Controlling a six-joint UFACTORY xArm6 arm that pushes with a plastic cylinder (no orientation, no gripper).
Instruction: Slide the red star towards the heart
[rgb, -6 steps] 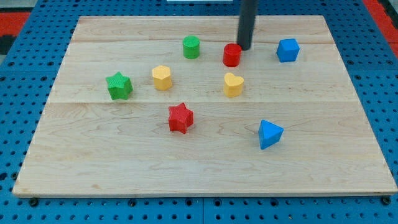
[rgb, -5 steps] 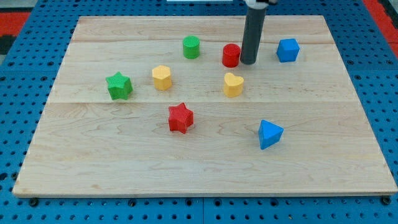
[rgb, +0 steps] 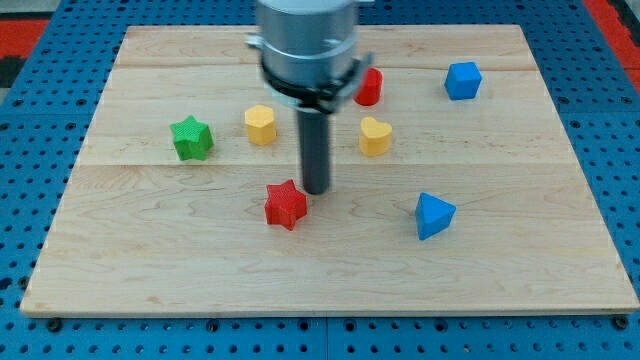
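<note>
Tip (rgb: 316, 190) now beside red star (rgb: 286, 204), star nudged mostly to the front

The desk (rgb: 200, 260) is pale wood with a fine grain, made of long planks with faint seams — it lies on a blue board (rgb: 40, 200) dotted with rows of dark holes, and a patch of red shows at each top corner. The star (rgb: 286, 205) near the middle is red; so is the cylinder (rgb: 371, 88). A second star (rgb: 190, 138) is green. The heart (rgb: 375, 136) is yellow, and the small block (rgb: 260, 125) is the same yellow. The cube (rgb: 463, 80) and the pyramid (rgb: 433, 215) are blue. The rod is dark grey down to my tip (rgb: 316, 191) — the housing (rgb: 305, 40) above it is metallic grey.
</note>
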